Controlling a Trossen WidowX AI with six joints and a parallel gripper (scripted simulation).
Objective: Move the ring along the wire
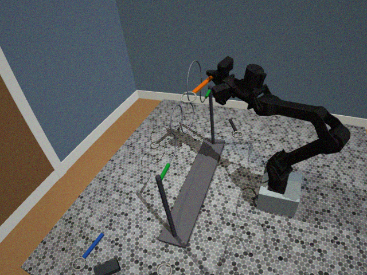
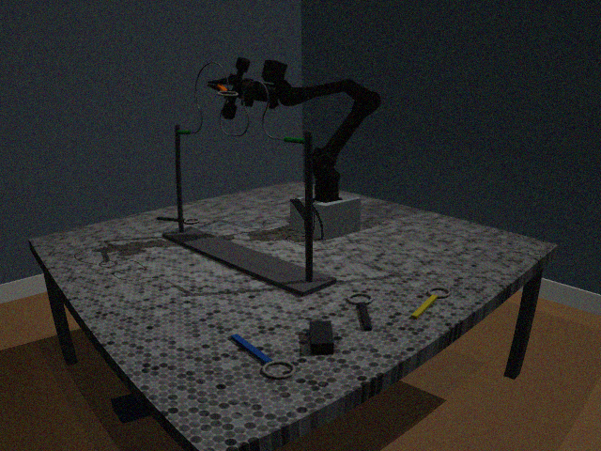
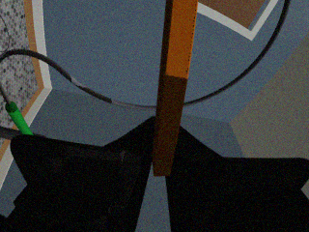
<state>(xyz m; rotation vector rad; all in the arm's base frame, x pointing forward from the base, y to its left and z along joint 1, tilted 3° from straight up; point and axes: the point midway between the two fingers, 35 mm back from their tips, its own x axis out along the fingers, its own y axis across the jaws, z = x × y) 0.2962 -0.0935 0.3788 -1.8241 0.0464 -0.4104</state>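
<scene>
Black six-joint arm (image 1: pixel 299 110) reaches high over the speckled grey surface (image 1: pixel 296 236), gripper (image 1: pixel 212 78) fingers clenched on the orange bar handle (image 1: pixel 201 84). Pale ring (image 1: pixel 188 96) sits up on the looping thin grey wire (image 1: pixel 194 63), seemingly clear of it. Pick-up done; most of the run to the green wire end (image 1: pixel 164 171) by the surface's near-left post, the release and the retreat remain.

Bare test room — speckled table (image 2: pixel 437 252), blue walls

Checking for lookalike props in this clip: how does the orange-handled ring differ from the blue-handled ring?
The orange-handled ring is up in the air by the wire loops, while the blue-handled ring lies flat on the table. The orange handle is clamped in the gripper; the blue handle is touched by nothing. Handle colour also differs. Both are a pale ring on a straight handle.
</scene>
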